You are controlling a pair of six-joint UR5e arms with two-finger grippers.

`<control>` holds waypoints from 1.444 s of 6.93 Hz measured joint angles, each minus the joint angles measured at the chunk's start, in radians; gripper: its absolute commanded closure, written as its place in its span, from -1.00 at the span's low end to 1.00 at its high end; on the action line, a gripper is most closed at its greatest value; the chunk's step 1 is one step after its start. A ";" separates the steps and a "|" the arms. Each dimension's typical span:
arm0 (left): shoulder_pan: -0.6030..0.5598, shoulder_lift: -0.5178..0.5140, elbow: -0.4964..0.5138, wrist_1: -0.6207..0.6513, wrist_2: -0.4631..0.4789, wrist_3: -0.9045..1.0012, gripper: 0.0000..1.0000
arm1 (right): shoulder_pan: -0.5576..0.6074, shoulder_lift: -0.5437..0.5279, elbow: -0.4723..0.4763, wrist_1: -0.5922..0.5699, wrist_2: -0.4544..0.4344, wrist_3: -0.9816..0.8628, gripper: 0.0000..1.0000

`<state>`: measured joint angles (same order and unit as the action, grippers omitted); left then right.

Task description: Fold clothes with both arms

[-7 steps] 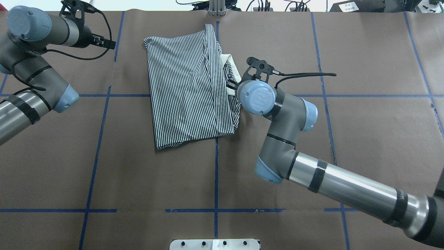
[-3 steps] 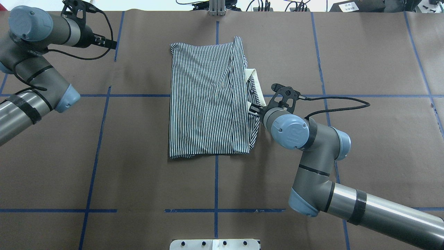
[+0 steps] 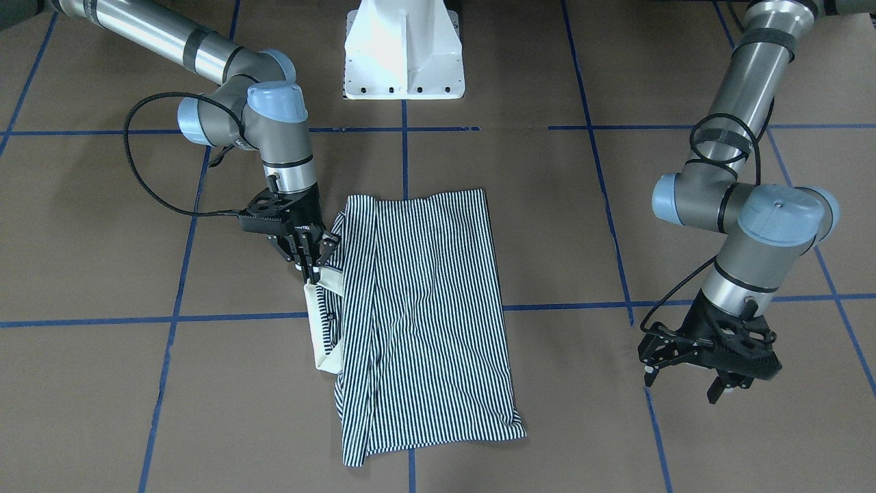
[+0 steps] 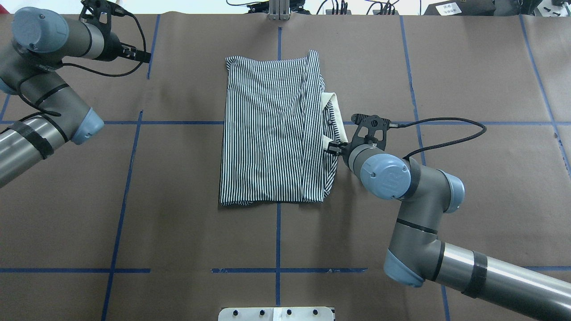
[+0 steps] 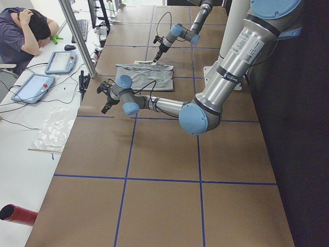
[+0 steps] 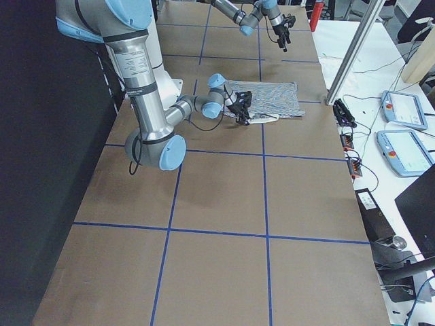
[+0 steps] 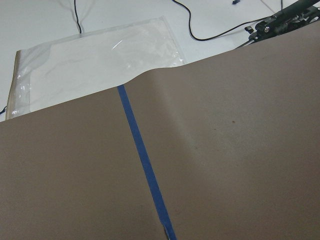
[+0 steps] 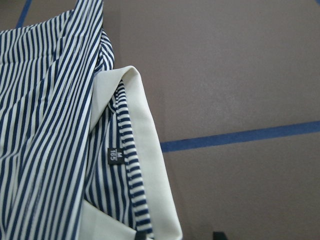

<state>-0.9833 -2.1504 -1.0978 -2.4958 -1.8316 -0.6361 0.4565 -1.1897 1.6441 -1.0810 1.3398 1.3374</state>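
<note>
Exterior front-facing view gives us the right gripper (image 3: pixel 311 268), its black fingers opening at the plain cream collar (image 3: pixel 315 335) of the navy-and-white striped polo shirt (image 3: pixel 431 308). That shirt lies folded into a long panel near the middle of the brown paper-covered table (image 3: pixel 616 424). Well apart, the left gripper (image 3: pixel 684 383) hangs with fingers spread, holding nothing. We judge this a straightening step. Next calls for both arms making a crosswise fold.
</note>
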 measured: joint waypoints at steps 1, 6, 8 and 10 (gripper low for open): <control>0.000 -0.001 0.000 0.000 0.000 0.000 -1.00 | 0.010 -0.043 0.063 -0.005 0.035 -0.096 -1.00; 0.000 -0.004 -0.001 0.001 -0.001 0.000 -1.00 | -0.046 0.059 0.192 -0.344 0.020 -0.223 -0.57; 0.000 -0.005 -0.001 0.001 -0.002 0.000 -1.00 | -0.134 0.166 0.191 -0.518 -0.075 -0.356 -0.39; 0.000 -0.005 -0.001 0.002 -0.001 -0.001 -1.00 | -0.186 0.188 0.175 -0.547 -0.134 -0.527 -0.26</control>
<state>-0.9833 -2.1552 -1.0983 -2.4943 -1.8331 -0.6370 0.2707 -1.0021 1.8191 -1.6276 1.2062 0.8105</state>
